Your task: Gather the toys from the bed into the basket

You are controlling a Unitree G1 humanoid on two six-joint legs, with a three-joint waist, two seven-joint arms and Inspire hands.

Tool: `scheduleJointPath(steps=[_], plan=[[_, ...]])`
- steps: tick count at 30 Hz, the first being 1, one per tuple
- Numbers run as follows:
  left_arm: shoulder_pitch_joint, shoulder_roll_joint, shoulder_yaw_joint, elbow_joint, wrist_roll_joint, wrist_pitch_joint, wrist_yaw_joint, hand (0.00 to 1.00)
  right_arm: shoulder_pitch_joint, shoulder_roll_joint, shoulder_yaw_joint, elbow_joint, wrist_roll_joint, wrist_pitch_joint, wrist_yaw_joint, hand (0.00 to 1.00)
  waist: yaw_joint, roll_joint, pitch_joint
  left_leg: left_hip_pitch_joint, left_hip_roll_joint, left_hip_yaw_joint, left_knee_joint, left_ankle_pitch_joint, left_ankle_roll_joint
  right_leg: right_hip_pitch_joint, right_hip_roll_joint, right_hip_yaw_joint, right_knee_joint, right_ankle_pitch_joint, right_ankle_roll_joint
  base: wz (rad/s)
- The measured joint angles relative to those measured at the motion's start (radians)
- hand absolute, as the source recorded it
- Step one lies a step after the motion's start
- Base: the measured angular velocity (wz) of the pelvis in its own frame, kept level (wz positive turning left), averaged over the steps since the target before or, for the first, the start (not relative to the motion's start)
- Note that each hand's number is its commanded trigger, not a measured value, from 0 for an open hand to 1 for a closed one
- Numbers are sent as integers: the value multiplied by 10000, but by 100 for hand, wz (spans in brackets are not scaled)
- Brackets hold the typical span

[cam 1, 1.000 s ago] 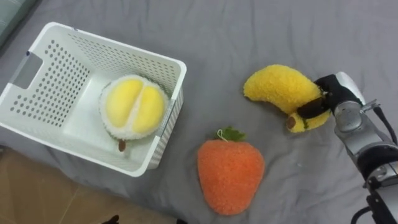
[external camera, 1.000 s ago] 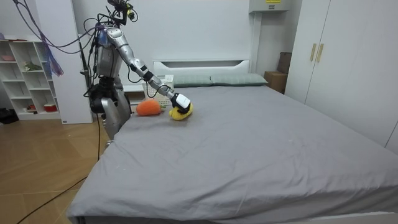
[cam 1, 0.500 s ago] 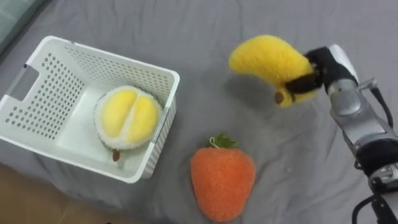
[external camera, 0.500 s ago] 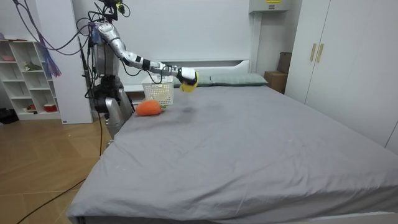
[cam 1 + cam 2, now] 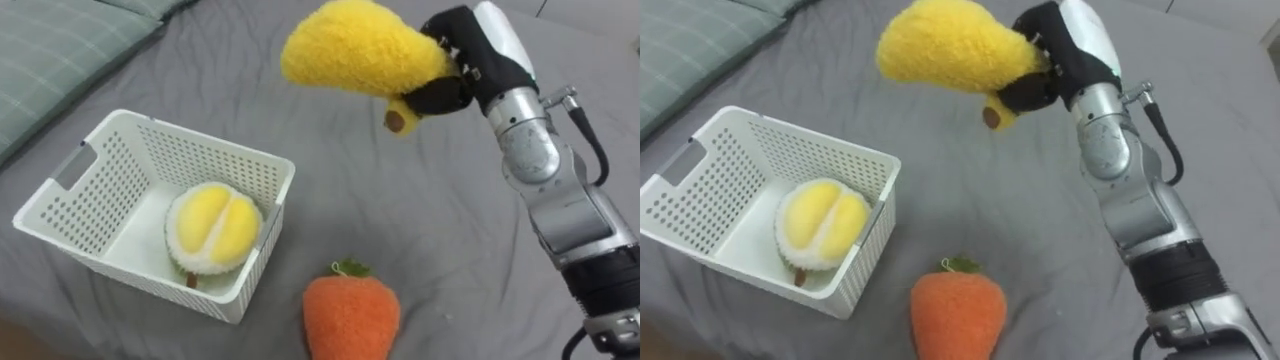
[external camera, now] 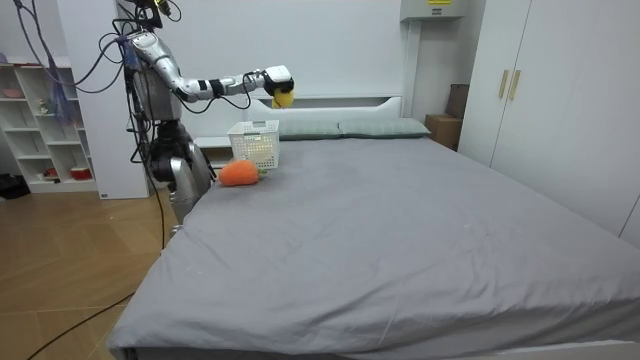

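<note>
My right hand (image 5: 460, 65) (image 5: 1050, 62) is shut on a yellow plush banana (image 5: 360, 50) (image 5: 950, 45) and holds it in the air, above the grey bed and to the right of the basket. In the room view the banana (image 6: 283, 96) hangs at the end of my outstretched right arm, above the white basket (image 6: 254, 145). The perforated white basket (image 5: 120, 170) (image 5: 720, 160) rests on the bed with a yellow-and-white plush durian (image 5: 212, 227) (image 5: 822, 222) inside. An orange plush strawberry (image 5: 350, 315) (image 5: 955, 315) lies on the bed near the edge where I stand.
I stand at the side of the bed near its head, by the room view's left. A grey-green pillow (image 5: 60, 50) lies beyond the basket. A shelf unit (image 6: 45, 125) stands behind me and a wardrobe (image 6: 540, 90) at the room view's right.
My right arm has lifted the banana off the bed and swung it up and to the left, toward the basket. The eye view has tilted up, bringing the pillow into sight.
</note>
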Motion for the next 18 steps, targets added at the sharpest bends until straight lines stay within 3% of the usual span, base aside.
scheduleJointPath(steps=[2,6,12,17,18], plan=[[29,-38,-15,-119,6,73,-1,0,0,212,29,-45,-144,30,113,100,119,29,14,72,-74,-166,-6,3,6,142,12,-42,-1,-33,41,14],[172,-81,-6,-488,546,113,-42,0,-2,263,333,-52,-290,88,445,100,231,44,27,174,-145,-341,-48,8,25,288,-5,-25,0,-90,127,14],[317,-194,25,-902,877,117,-32,0,-4,857,640,-61,-574,384,713,100,708,38,28,162,-184,-620,-15,10,29,371,6,-56,-10,-114,166,13],[272,-341,431,-775,1130,270,-36,0,-20,1049,1104,-169,-1763,674,865,100,1254,-123,64,-41,-325,-1175,64,51,11,482,-39,-571,-141,-137,203,30],[232,-350,459,-763,1128,322,-36,0,-20,1112,1153,-168,-1874,710,914,94,1303,-145,66,-73,-341,-1228,79,52,10,487,-38,-586,-157,-137,203,28]])
